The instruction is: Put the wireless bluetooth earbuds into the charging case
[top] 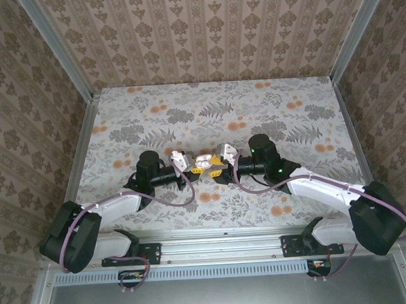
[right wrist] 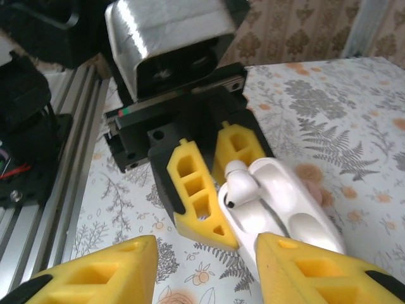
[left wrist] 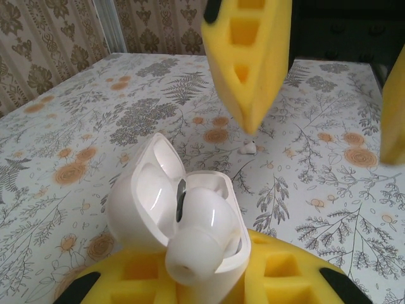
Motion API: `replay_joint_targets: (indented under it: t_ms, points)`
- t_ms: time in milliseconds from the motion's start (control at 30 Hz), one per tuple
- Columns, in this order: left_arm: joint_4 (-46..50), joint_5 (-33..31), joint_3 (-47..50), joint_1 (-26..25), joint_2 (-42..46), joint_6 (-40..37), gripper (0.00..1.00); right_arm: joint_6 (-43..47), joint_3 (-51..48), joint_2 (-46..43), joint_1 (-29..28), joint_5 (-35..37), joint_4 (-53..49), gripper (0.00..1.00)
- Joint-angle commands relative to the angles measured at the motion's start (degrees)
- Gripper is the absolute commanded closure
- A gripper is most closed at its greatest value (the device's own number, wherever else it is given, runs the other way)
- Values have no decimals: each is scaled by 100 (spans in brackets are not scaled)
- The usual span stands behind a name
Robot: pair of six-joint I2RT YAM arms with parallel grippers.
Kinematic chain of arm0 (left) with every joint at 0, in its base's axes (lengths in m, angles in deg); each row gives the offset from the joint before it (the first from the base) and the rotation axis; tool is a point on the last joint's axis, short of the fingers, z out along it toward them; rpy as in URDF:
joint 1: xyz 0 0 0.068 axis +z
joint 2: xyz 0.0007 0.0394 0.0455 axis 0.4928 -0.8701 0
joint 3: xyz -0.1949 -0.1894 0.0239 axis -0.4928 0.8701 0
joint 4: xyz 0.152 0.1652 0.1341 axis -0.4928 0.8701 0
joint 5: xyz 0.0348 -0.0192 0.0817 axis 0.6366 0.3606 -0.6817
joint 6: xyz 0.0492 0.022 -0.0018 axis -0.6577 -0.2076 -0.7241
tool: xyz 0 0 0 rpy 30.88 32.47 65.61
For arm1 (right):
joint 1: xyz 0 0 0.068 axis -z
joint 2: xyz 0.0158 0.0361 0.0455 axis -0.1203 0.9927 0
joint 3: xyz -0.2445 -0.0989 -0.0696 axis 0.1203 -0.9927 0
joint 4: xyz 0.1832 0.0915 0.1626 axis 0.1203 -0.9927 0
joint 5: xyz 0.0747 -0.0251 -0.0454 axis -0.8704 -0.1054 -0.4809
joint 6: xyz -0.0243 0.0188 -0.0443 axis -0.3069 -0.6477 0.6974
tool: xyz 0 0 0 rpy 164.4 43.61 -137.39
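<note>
Floral tabletop (left wrist: pixel 76 126); charging case (left wrist: pixel 152 190) underside inside left pincer (left wrist: pixel 209 280)

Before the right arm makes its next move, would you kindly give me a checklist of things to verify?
1. Left gripper clamped on the charging case: ok.
2. Lid open: ok.
3. First earbud in the case: it sits high, so whether it is fully seated: cannot tell.
4. Second earbud in the case: not ok, it lies on the table.
5. Right gripper jaws apart and empty: ok.
6. Free bay for the second earbud: cannot tell.
</note>
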Motion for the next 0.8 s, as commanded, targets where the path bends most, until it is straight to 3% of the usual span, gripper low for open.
replay_joint_targets:
  t_ms: [0,767]
  points:
    - [-20,194,-113,8,116,36,99,618,233,298,6,-464,238,56]
    - [-21,196,-134,8,168,12,99,-206,585,1044,-38,-359,1085,65]
